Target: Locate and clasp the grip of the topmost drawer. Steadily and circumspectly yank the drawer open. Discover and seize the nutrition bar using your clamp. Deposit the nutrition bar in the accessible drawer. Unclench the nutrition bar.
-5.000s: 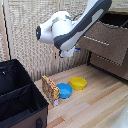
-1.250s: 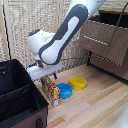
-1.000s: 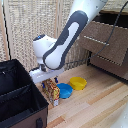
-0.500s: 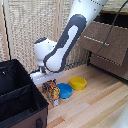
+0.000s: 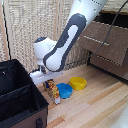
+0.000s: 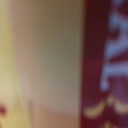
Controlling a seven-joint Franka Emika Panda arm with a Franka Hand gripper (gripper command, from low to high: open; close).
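Note:
The nutrition bar [image 5: 54, 95] stands upright on the wooden floor beside a blue bowl, tan-yellow with red-orange speckles. My clamp [image 5: 49, 84] hangs right at its top edge, under the bulky white arm. Its fingers are too small and dark to read as open or shut. Up close, the wrist view is filled by the blurred nutrition bar [image 6: 55, 60], a tan face and a dark red band with white letters. The topmost drawer [image 5: 102, 45] of the dark brown dresser stands pulled out at the exterior view's right, its silver handle [image 5: 97, 40] facing the room.
A blue bowl [image 5: 64, 90] touches the packet's side and a yellow bowl [image 5: 77, 83] sits just beyond it. A large black open box [image 5: 17, 100] fills the exterior view's lower left. A wicker screen [image 5: 30, 25] forms the back wall.
The arm swung from near the drawer down to the packet, then sank lower over it in the last second. The packet has shifted slightly; the bowls have not moved.

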